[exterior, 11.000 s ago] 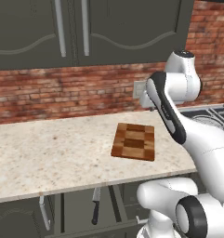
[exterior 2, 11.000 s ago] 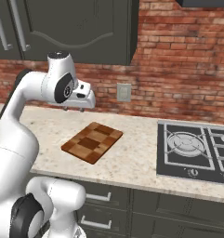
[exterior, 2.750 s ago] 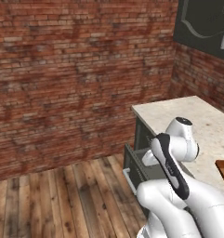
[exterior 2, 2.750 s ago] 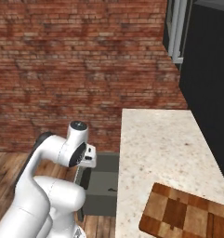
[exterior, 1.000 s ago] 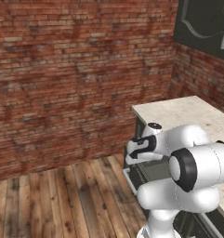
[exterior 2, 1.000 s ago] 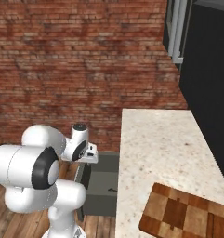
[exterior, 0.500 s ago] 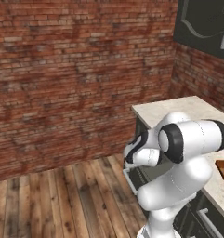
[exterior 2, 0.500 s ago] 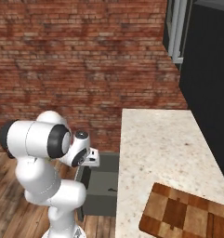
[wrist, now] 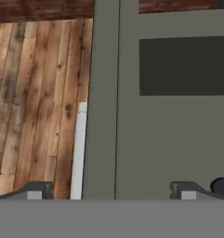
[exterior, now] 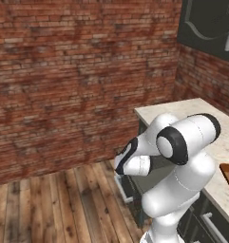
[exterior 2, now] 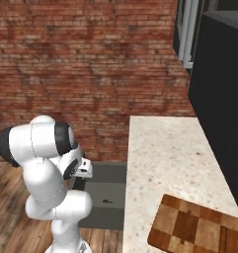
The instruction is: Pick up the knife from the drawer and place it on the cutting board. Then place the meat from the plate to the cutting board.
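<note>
Open drawer: knife inside, front wall in the way

The drawer (wrist: 178,139) interior, with the knife in it, lies beneath the wide-spread gripper (wrist: 111,189); its front wall and silver bar handle (wrist: 78,153) stand between the fingers, wooden floor (wrist: 34,93) beyond.

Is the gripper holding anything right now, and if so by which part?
Nothing is held: the gripper is open and bare above the open drawer.

You have the drawer (exterior 2: 103,195) standing open beside the counter (exterior 2: 162,163); the cutting board (exterior 2: 199,225) lies on the counter's near end, well apart from the drawer.
</note>
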You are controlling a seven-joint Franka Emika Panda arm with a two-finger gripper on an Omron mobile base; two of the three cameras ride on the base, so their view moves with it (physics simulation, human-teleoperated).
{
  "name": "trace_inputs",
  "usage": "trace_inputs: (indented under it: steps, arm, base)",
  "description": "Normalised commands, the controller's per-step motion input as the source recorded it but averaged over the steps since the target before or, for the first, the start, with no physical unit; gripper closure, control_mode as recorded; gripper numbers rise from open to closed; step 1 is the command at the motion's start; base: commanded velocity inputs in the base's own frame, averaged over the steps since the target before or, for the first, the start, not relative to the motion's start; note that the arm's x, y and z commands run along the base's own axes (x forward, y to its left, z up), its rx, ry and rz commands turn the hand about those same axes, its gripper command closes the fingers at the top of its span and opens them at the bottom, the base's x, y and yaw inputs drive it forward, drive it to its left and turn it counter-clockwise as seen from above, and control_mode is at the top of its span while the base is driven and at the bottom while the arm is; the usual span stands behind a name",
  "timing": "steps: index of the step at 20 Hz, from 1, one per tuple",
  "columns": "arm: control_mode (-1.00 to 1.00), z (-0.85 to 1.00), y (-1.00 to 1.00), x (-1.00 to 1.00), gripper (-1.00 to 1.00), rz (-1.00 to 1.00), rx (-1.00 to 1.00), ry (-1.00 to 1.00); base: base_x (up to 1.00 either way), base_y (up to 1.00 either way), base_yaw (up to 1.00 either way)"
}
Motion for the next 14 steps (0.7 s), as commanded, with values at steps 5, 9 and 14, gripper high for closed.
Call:
trace_inputs:
  steps: [5,9,14]
  arm:
    - [-1.00,-0.62,1.00,-0.11,-1.00,-0.01,0.00,0.00]
    - [-1.00,-0.48,1.00,0.00,-1.00,-0.01,0.00,0.00]
    - [-1.00,-0.16,0.92,-0.09,-1.00,0.02,-0.01,0.00]
  base:
    - [0.00,0.00,0.00]
    - [0.00,0.00,0.00]
    - [0.00,0.00,0.00]
